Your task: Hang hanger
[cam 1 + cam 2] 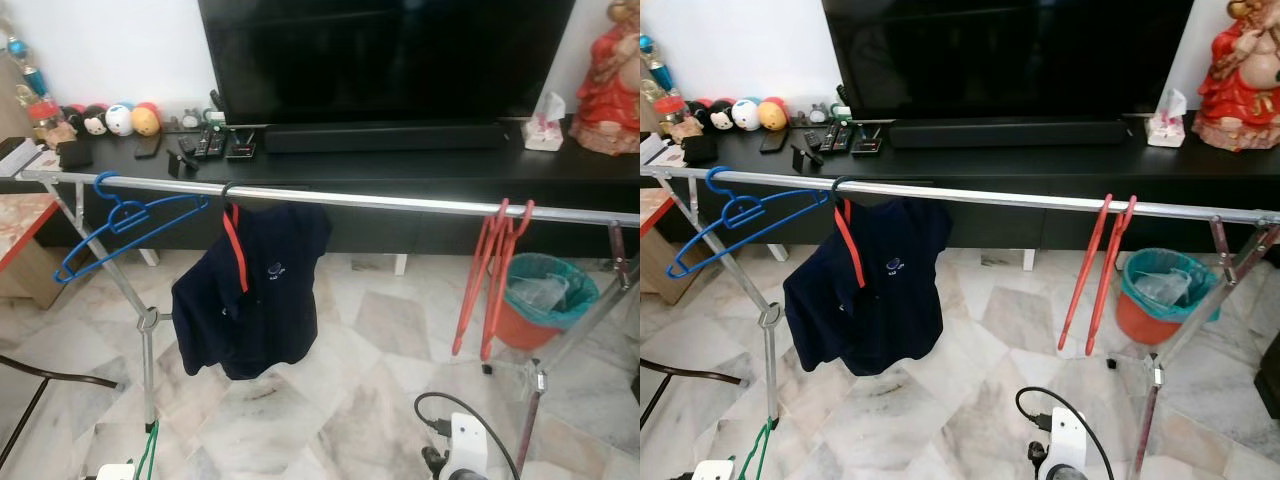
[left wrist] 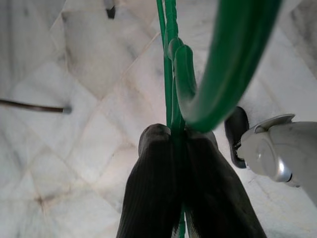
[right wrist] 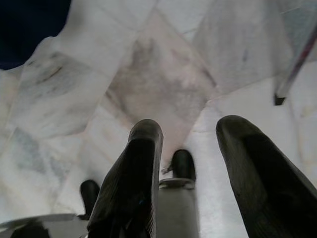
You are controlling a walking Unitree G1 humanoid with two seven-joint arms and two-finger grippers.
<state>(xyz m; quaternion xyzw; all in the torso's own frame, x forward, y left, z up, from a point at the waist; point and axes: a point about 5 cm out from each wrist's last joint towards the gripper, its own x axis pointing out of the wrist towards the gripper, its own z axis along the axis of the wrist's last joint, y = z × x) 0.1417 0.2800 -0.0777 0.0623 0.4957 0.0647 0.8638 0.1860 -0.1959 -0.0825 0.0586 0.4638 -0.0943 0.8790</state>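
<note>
Our left tool (image 2: 178, 136) hangs low over the pale marble floor (image 1: 330, 400), clenched on a thin green plastic hanger (image 2: 173, 89). Ahead and above it runs the silver metal drying rail (image 1: 400, 201), carrying a blue plastic hanger (image 1: 120, 225), a navy shirt (image 1: 255, 290) and red plastic hangers (image 1: 490, 275). Beyond stands the long black surface (image 1: 400, 165) under a large black television (image 1: 385, 55). Our right tool (image 3: 190, 148) hangs released, fingers apart, above the floor.

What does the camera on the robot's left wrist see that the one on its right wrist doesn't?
Left wrist view: the left gripper is shut on a green hanger, its hook curving up close to the lens.

Right wrist view: the right gripper is open and holds nothing; a corner of the navy shirt shows, and a leg of the drying rack.

Both look down at the marble floor.
</note>
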